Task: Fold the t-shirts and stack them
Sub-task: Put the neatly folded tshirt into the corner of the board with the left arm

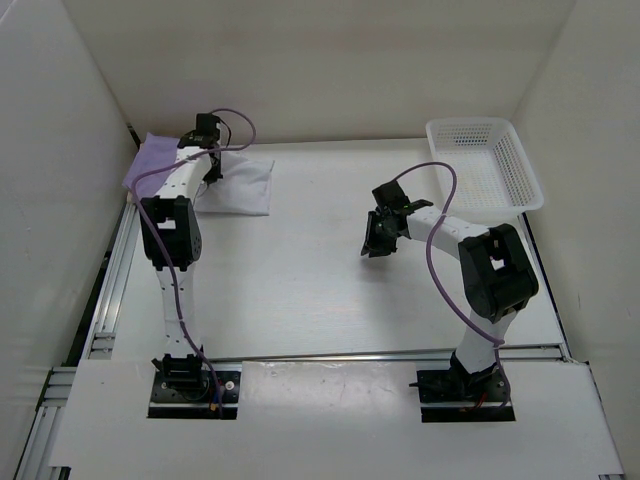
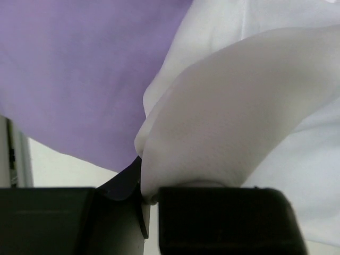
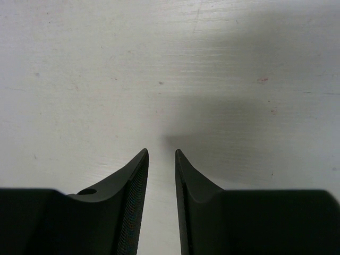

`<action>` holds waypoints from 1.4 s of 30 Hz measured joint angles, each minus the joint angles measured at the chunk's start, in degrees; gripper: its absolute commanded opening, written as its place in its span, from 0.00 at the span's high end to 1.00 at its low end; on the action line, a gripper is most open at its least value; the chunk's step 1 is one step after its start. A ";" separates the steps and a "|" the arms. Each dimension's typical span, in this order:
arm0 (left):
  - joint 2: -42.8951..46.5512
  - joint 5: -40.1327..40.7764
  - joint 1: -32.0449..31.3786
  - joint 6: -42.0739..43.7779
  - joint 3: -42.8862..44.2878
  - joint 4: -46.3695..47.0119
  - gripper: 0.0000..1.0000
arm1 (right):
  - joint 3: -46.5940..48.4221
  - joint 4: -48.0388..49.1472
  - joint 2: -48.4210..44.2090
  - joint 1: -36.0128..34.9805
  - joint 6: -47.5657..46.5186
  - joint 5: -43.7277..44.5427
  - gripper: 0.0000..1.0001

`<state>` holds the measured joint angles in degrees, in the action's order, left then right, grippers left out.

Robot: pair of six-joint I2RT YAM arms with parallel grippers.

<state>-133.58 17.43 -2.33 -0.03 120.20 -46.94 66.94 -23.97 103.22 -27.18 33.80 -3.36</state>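
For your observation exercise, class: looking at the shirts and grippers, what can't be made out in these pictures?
- Purple shirt: top view, left arm covers part; left wrist view, frame edges cut it off.
- White shirt: left wrist view, too close to show its shape.
- Left gripper: top view, the arm hides its fingertips.

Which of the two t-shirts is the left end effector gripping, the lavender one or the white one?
The white t-shirt: its fold is pinched in the left end effector. The lavender t-shirt lies beside it, not gripped.
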 measured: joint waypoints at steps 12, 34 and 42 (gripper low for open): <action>0.24 11.34 0.28 0.07 1.97 6.40 0.90 | 0.00 -0.17 0.00 0.00 -1.25 1.11 0.68; -0.50 15.72 10.01 0.09 10.01 10.34 0.90 | 2.32 -2.36 2.43 0.00 -2.93 1.46 0.67; -13.44 19.87 12.72 0.28 20.24 14.84 0.06 | 3.61 -3.19 2.91 0.00 -4.13 1.27 0.67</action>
<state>-147.02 37.30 10.39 0.25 140.44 -32.10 70.54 -27.16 106.13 -27.18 29.67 -2.09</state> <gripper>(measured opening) 0.849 0.328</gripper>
